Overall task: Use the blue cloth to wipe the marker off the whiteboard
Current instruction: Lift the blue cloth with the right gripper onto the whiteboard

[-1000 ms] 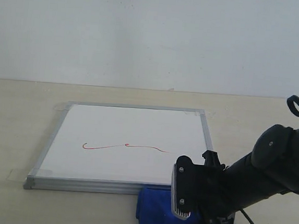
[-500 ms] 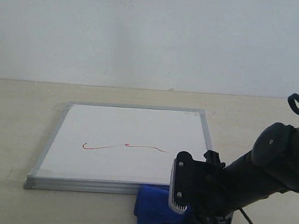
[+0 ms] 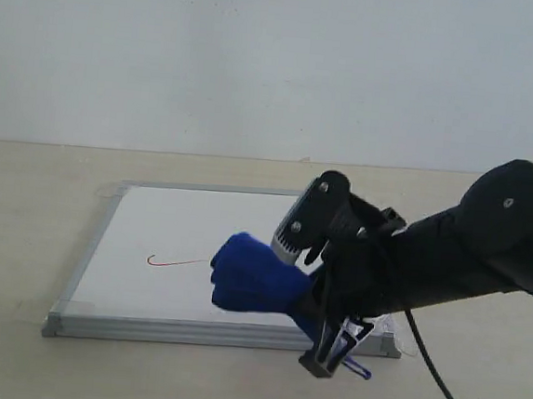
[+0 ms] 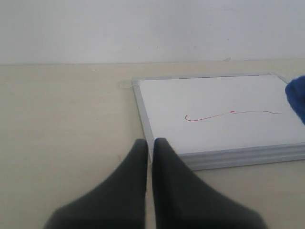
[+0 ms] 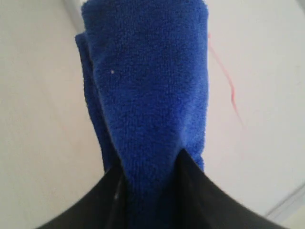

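The whiteboard point(image 3: 153, 218) lies flat on the table, with the marker point(image 3: 172, 262) showing as a thin red line. My right gripper point(image 3: 306, 301) is shut on the blue cloth point(image 3: 250, 277), which hangs over the board and hides the right part of the line. In the right wrist view the blue cloth point(image 5: 147, 71) fills the gap between the jaws of the right gripper point(image 5: 150, 164), with the marker point(image 5: 228, 86) beside it on the whiteboard point(image 5: 267, 95). My left gripper point(image 4: 150, 143) is shut and empty, close to a corner of the whiteboard point(image 4: 214, 95); the marker point(image 4: 224, 114) and an edge of the blue cloth point(image 4: 298, 98) show there.
A beige table point(image 3: 24, 197) carries the board, with a white wall point(image 3: 260, 59) behind it. Clear tape tabs point(image 3: 31, 311) stick out at the board's corners. A black cable point(image 3: 437, 382) trails from the right arm over the table's right front.
The right gripper has closed on the blue cloth, lifted it off the table in front of the board and carried it left over the board, covering part of the line.
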Available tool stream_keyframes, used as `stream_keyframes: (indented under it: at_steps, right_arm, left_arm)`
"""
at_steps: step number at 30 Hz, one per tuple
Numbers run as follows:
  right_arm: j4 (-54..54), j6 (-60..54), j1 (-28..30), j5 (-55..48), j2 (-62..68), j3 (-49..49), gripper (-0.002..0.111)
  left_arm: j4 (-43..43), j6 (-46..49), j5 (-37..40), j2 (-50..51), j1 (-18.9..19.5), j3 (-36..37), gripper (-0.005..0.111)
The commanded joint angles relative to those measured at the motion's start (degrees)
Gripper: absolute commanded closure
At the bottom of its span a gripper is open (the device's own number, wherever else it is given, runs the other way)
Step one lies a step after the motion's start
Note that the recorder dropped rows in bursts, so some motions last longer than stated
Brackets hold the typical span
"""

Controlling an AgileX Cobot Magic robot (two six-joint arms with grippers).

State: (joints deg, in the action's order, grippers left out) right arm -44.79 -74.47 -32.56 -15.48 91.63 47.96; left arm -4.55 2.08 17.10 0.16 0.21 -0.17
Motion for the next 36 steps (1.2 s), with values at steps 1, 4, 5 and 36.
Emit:
stream_keyframes:
  at_steps: [1,4,5,36]
  right_arm:
    - [7.7,12.6,-0.1,1.3,-5.4,3.1,0.108]
    - [24.4,33.1,-0.1,-3.0,-6.4,7.7,0.108]
    - [31.4,39.7,0.0,-5.0,-6.4,9.6,0.108]
    - [57.1,70.7,8.6,-11.2,24.4,33.3,0.108]
  left_arm:
    - [-0.3,0.1,-0.6,-0.2,-0.3,0.2,0.103]
    - [-0.3,0.1,-0.6,-0.2,-0.3,0.2,0.103]
    - [-0.3,0.1,-0.6,-0.2,-0.3,0.2,0.103]
    - [-0.3,0.1,-0.6,-0.2,-0.3,0.2,0.103]
